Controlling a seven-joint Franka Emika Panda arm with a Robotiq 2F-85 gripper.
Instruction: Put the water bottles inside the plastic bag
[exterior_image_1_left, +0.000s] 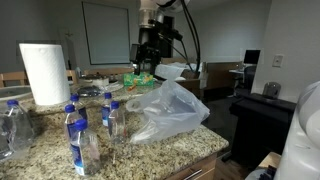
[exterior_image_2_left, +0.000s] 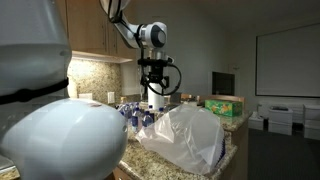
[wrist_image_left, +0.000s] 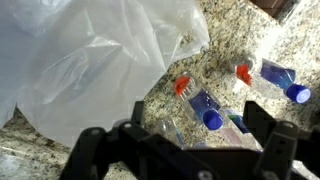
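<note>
Hand (exterior_image_1_left: 148, 66), jaws apart and empty, hangs above the bottles beside the plastic bag (exterior_image_1_left: 165, 110), which lies crumpled on the granite table (exterior_image_1_left: 195, 142). The water bottles (exterior_image_1_left: 77, 132) rest on the table beside the bag, outside it. A paper towel roll (exterior_image_1_left: 45, 72) stands behind them.

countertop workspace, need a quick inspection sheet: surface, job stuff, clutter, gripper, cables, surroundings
surface: speckled granite counter
job's things: water bottles standing in a group beside the crumpled plastic bag; none visibly inside it
clutter: paper towel roll upright; green box past the bag; small red items among the bottles, too blurred to identify
grippers: gripper open, empty, above the counter behind the bag
cables: black cable looping off the wrist, apart from the bag
surroundings: wood cabinets, white wall screen, desk with monitor
</note>
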